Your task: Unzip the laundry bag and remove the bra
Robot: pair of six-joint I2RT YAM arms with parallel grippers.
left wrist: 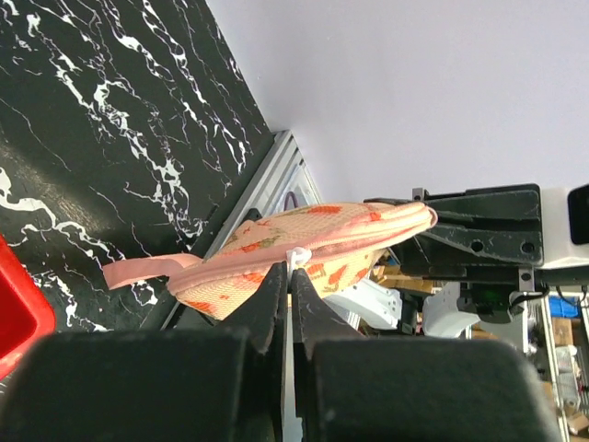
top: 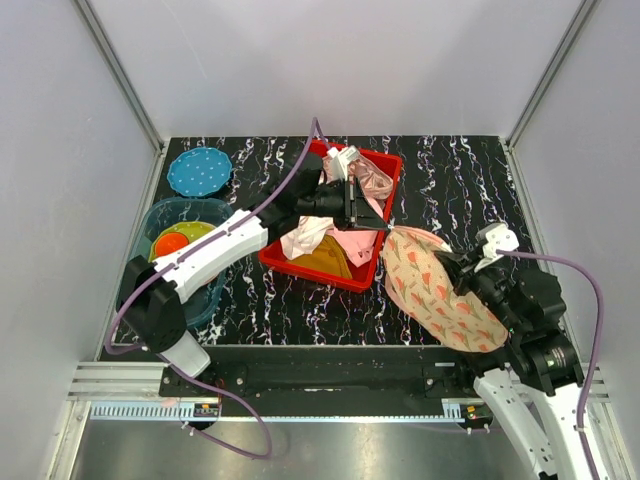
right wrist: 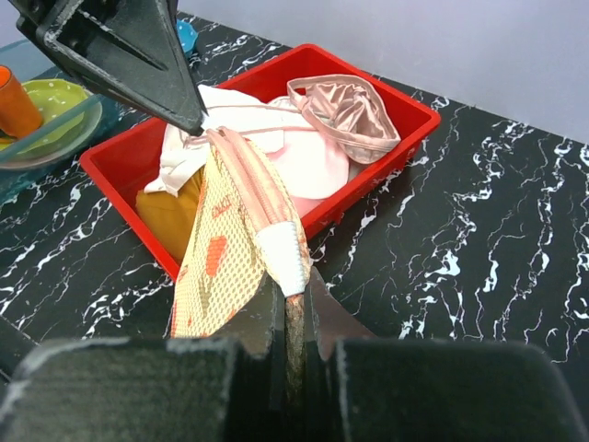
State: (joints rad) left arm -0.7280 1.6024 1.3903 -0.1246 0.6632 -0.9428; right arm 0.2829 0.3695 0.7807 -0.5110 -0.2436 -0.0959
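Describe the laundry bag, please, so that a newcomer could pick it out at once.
Find the red bin in the middle of the black marbled table. Just right of it, the laundry bag is held between the left tool and the right tool. It is the only fabric outside the bin: peach, with red-orange flowers and pink trim.

Your top camera looks steeply down from above and behind the near edge, taking in the whole table (top: 470,170). Your left wrist camera sits close on the bag (left wrist: 313,230), facing the table's right edge. Your right wrist camera, equally close, faces left across the bin (right wrist: 377,173). All three share the bag.
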